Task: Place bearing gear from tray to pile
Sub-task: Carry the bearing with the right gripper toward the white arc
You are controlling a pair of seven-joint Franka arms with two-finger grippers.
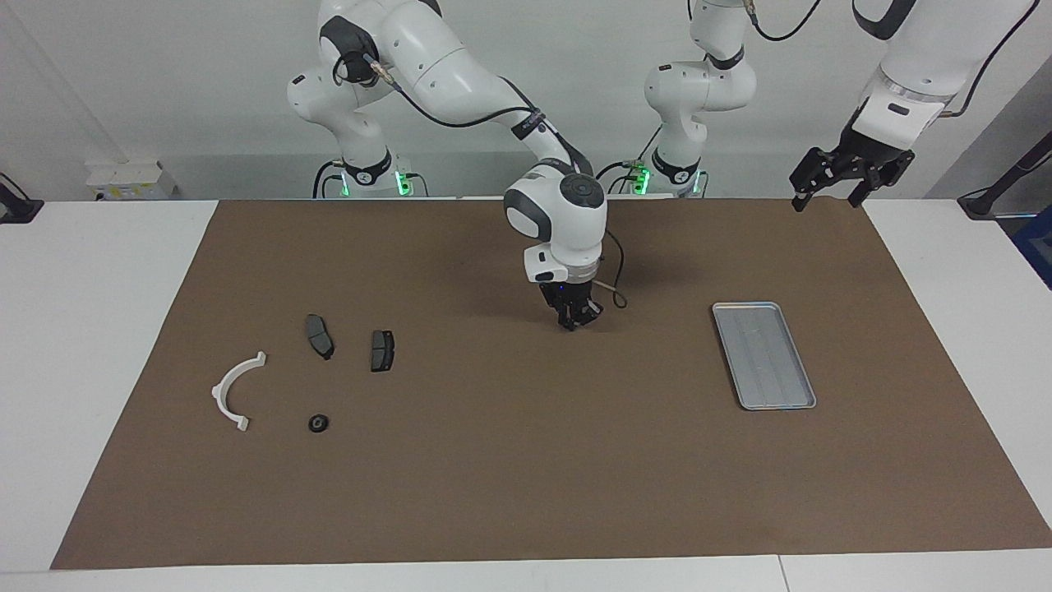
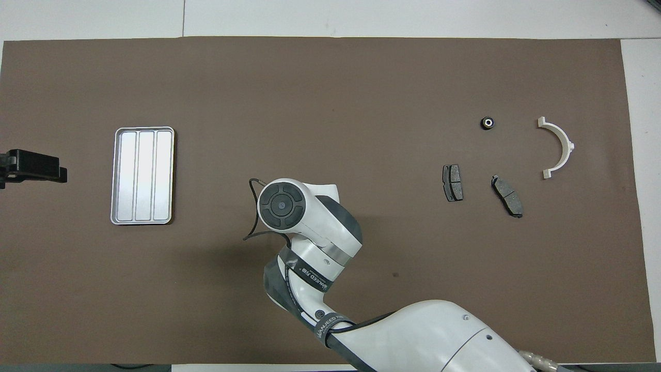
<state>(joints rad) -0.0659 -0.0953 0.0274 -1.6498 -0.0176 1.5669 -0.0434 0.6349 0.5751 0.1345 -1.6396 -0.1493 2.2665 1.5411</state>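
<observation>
already the bearing gear (image 1: 319,423) lies on the worktop beside the pile's white bracket (image 1: 234,389), and the tray (image 1: 763,354) is empty — right tool (image 1: 578,319) shut on a part mid-mat, left tool (image 1: 846,177) open, waiting; next, carry the held part to the pile.

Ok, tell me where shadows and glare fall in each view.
Facing view: a soft shadow lies on the brown mat beside the right end effector; green lights glow at both arm bases. Overhead view: the tray shines pale and bright; the right arm casts a faint shadow on the mat beside it.
</observation>
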